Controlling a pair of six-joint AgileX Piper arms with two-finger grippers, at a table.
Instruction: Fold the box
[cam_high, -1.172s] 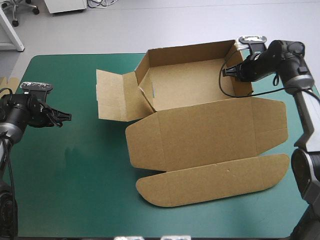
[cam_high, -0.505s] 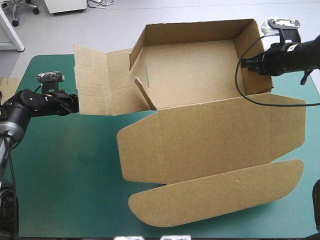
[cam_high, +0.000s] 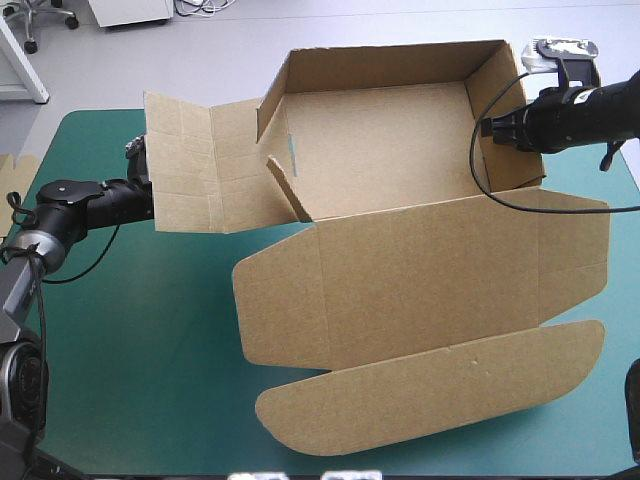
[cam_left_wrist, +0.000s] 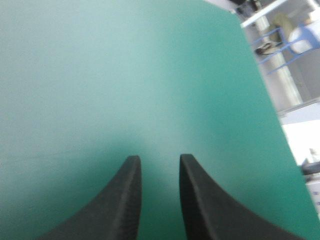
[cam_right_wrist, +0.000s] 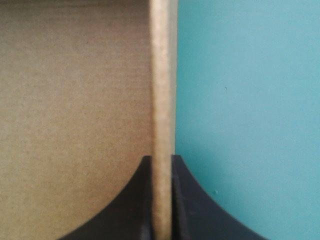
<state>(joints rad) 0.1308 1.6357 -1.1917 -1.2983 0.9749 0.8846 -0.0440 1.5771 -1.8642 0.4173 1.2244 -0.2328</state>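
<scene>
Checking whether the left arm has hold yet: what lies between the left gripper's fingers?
Only bare teal-green cover, shown in the left wrist view: the left gripper stands open, with no board of the box between its fingers.

Tabletop (cam_high: 130, 380) under a teal-green cover, light even. Pale grey floor (cam_high: 240, 60) past the far edge. Back left: white cabinet (cam_high: 130, 10), wheeled chair base (cam_high: 45, 20), white frame leg (cam_high: 25, 70). Left wrist view: blurred blue chair (cam_left_wrist: 300, 37) beyond the tabletop edge.
</scene>
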